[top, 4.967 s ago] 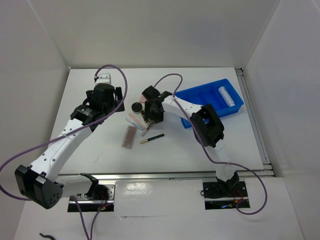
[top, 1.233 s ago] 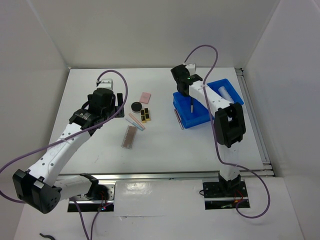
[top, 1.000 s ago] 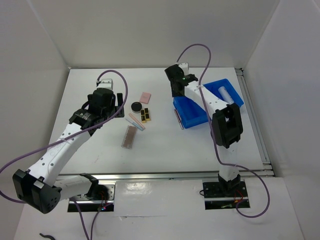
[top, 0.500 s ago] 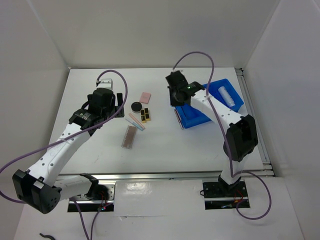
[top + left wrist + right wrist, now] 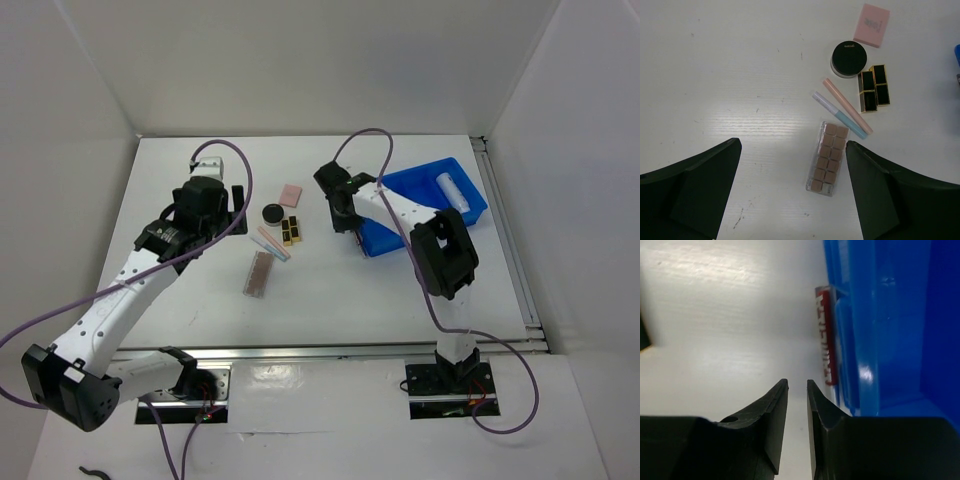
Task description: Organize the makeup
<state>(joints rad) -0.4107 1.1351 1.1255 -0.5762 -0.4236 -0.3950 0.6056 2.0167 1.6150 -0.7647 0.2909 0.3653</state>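
The makeup lies in a cluster mid-table: pink square pad [image 5: 872, 25], round black compact [image 5: 849, 58], two black-and-gold lipstick cases, two thin pencils [image 5: 845, 112] and brownish-pink palette [image 5: 828, 158]. A white tube [image 5: 452, 190] lies in the blue tray [image 5: 470, 205]. My left gripper [image 5: 792, 144] hovers wide open above the table, left of the brownish-pink palette, holding nothing. My right gripper [image 5: 797, 382] is low over the table just left of the tray's wall [image 5: 867, 315]. Its jaws stand a narrow gap apart and empty.
A thin red-and-white strip [image 5: 825, 335] lies against the tray's outer left wall. White enclosure walls stand on three sides. Purple cables loop over both arms. A metal rail [image 5: 330, 350] runs along the near table edge.
My right gripper has come off the blue tray, moving left and down to the table beside it, and its jaws have narrowed. The left arm and the cluster have barely moved.
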